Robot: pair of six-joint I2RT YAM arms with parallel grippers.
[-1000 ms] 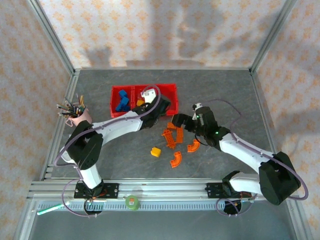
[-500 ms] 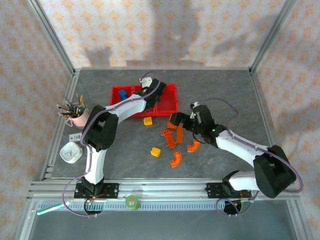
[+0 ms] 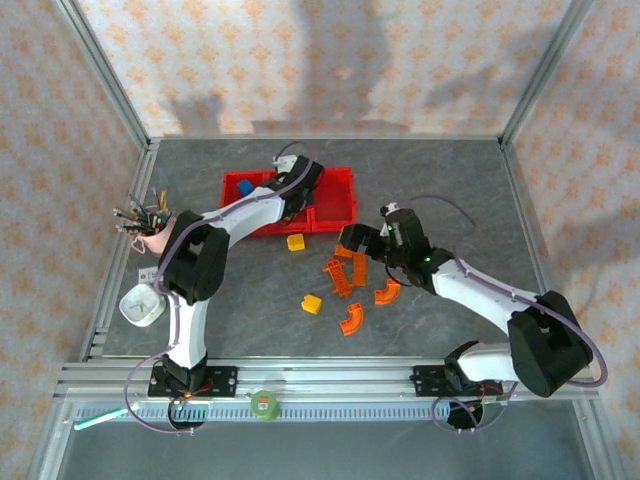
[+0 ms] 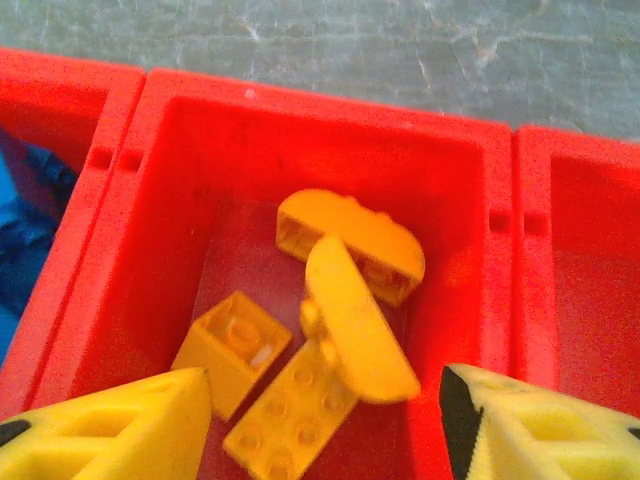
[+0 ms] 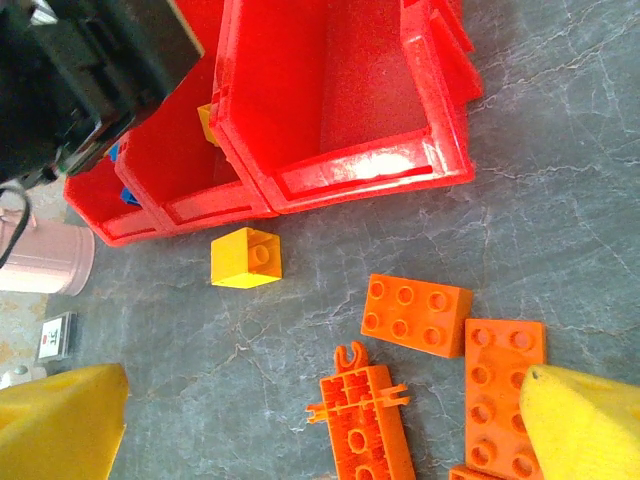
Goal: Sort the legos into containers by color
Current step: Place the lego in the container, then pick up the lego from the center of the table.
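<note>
The containers are three joined red bins [image 3: 335, 205]. My left gripper [image 3: 297, 188] hangs over the middle bin [image 4: 470, 180], open [image 4: 325, 425]. Several yellow legos lie on that bin's floor; a curved one [image 4: 355, 320] rests tilted on the others, free of both fingers. Blue legos [image 4: 20, 235] fill the left bin [image 3: 243, 187]. My right gripper [image 3: 353, 240] stands open [image 5: 325, 430] low over the orange legos [image 5: 415, 315], nothing between its fingers. A yellow cube [image 5: 246, 258] sits on the table just in front of the bins [image 3: 296, 242].
More orange pieces, some arches [image 3: 352, 318], and another yellow lego [image 3: 312, 303] lie on the grey table. A pink cup of pens [image 3: 150, 228] and a small white object [image 3: 140, 305] stand at the left. The right bin [image 5: 350, 90] has nothing visible in it.
My left gripper has opened over the middle bin, and the curved yellow lego now lies there. The left arm swung away, uncovering the yellow cube. The right gripper crept slightly left.
</note>
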